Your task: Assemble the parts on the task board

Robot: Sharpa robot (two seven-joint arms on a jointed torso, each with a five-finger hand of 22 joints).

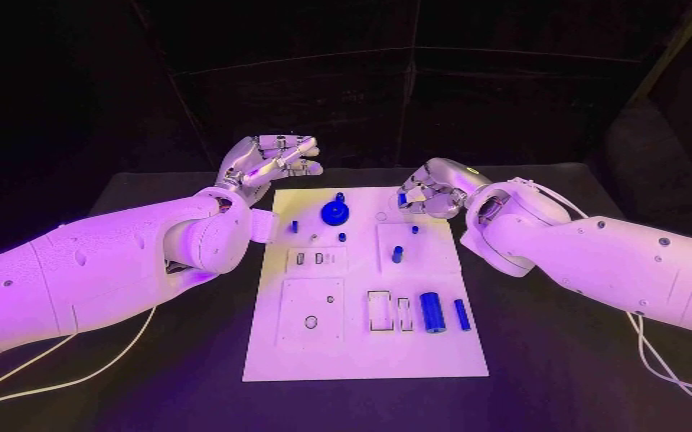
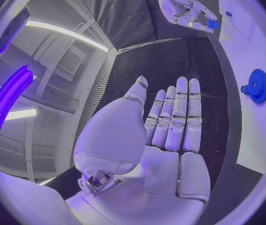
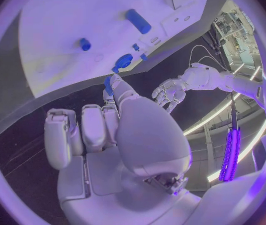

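Note:
The white task board [image 1: 361, 352] lies in the middle of the black table. A blue gear [image 1: 335, 213] [image 2: 257, 85] [image 3: 123, 61] stands near its far end. A thick blue cylinder [image 1: 431, 311] [image 3: 137, 21] and a thinner blue pin [image 1: 462, 314] lie near its right edge. My right hand [image 1: 433, 189] [image 2: 185, 7] [image 3: 117, 135] hovers at the board's far right corner and pinches a small blue part [image 2: 212, 24] [image 3: 108, 85] between thumb and finger. My left hand [image 1: 267, 162] [image 2: 170, 130] [image 3: 170, 92] is raised off the board's far left corner, palm flat, fingers straight, holding nothing.
Small blue pegs [image 1: 293, 225] [image 1: 397, 253] stand on the board among slots and recesses. A square plate with a hole [image 1: 312, 320] sits at its near left. Bare black table [image 1: 577, 372] runs along both sides of the board.

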